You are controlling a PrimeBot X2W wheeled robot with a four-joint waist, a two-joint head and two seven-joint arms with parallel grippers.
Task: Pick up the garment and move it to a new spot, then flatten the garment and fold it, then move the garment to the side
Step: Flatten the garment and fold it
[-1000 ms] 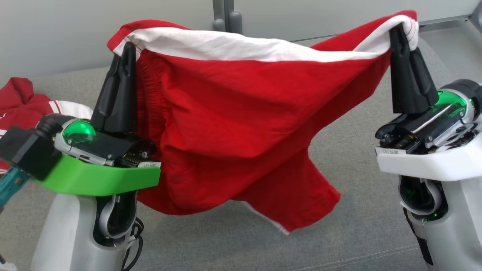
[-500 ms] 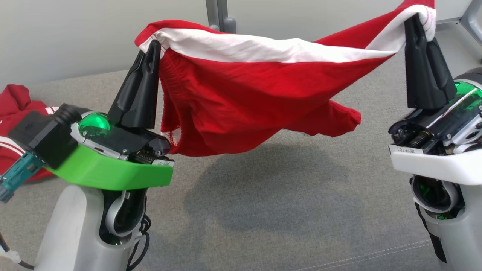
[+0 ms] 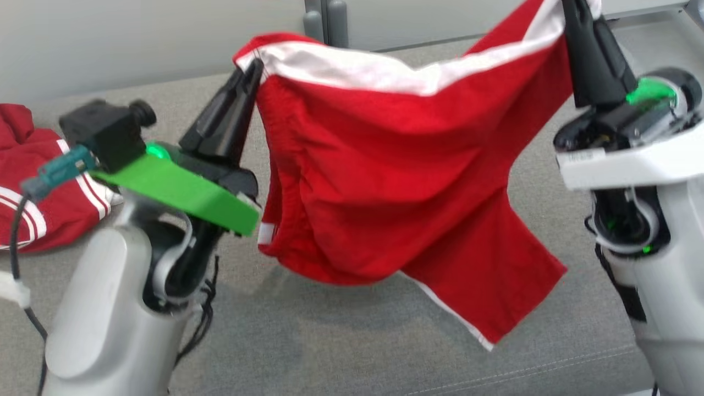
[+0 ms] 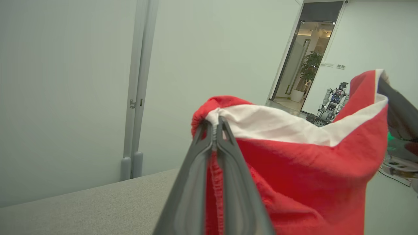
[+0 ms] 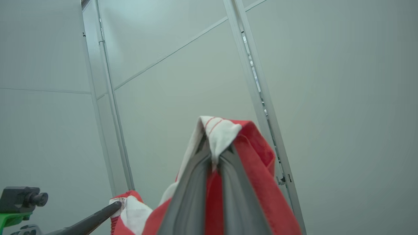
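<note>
The left gripper [image 3: 254,69] at ten o'clock and the right gripper [image 3: 571,6] at one o'clock are clamped tight on the waistband [image 3: 385,74] and a leg hem of the red garment [image 3: 396,181], stretched above the grey surface [image 3: 341,341]. Its other leg, flung sideways a moment ago, now droops toward five o'clock. Another red top [image 3: 38,187] lies at nine o'clock, with pale wall panels [image 4: 65,81] behind.
</note>
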